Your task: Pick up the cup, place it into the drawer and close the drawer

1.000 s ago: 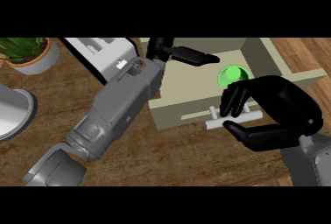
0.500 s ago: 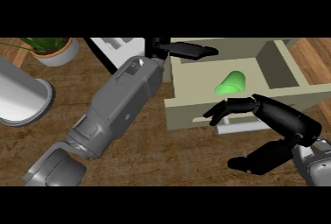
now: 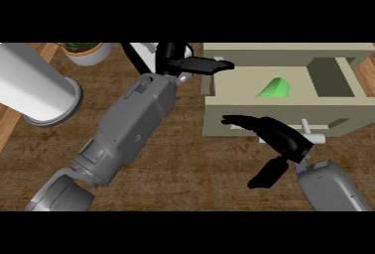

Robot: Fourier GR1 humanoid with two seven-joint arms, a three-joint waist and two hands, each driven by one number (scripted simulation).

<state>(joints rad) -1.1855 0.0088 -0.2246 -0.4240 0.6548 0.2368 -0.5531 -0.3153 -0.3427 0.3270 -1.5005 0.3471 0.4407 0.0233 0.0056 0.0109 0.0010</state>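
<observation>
Open drawer, cup beyond right hand

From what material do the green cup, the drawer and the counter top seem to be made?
The cup looks like smooth plastic: a flat, bright green with no pattern. The drawer looks like painted wood or board: even beige walls, matte, with a pale handle that could be plastic or metal. The counter top looks like dark wood, since brown grain streaks run across it.
</observation>
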